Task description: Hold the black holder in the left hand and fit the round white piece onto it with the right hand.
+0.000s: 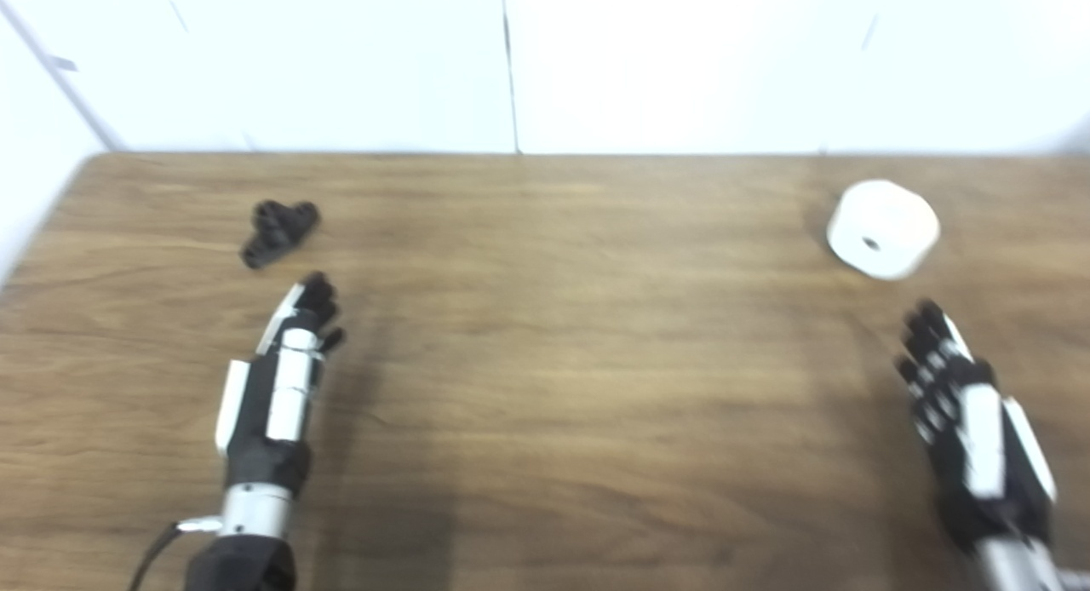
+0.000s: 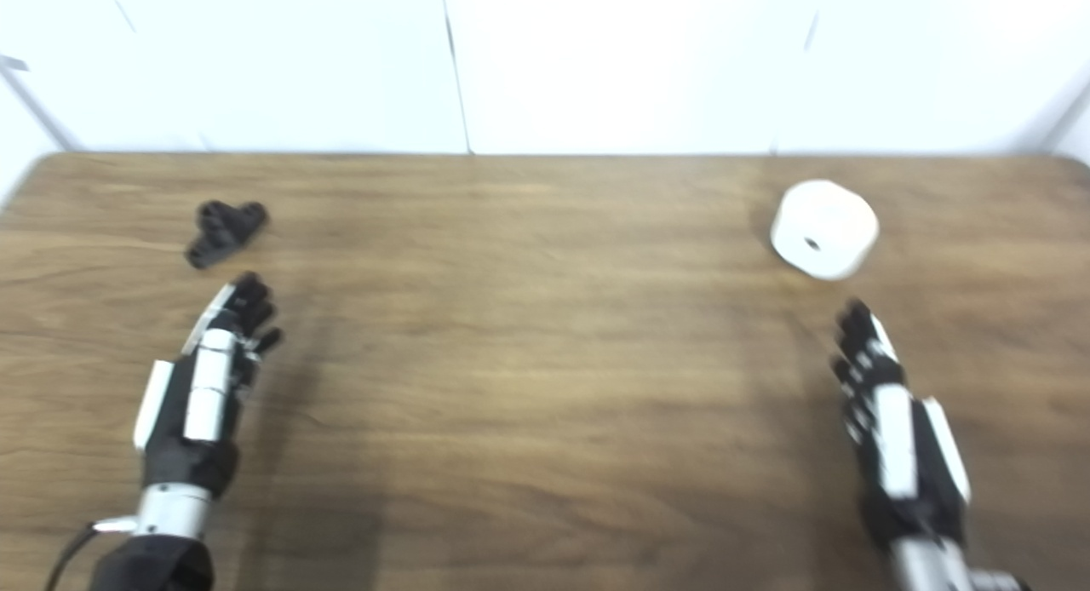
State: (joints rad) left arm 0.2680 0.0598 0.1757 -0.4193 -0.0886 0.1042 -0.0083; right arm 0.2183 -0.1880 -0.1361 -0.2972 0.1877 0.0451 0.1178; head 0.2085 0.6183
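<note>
Left eye view: small black plastic holder (image 1: 278, 230) lies just beyond the left hand (image 1: 285, 371), untouched. Round white cylindrical piece (image 1: 883, 227) sits ahead of the right hand (image 1: 966, 408). Both hands spread, empty. Reaching step judged; grasping required next.

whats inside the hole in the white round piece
The round white piece lies on the table, its small centre hole showing only dark; anything inside is hidden, too blurred to tell.

The left robot hand (image 1: 285, 365) sits at seven o'clock, empty, fingers extended toward twelve. The right robot hand (image 1: 962, 404) sits at four o'clock, likewise spread and empty.
</note>
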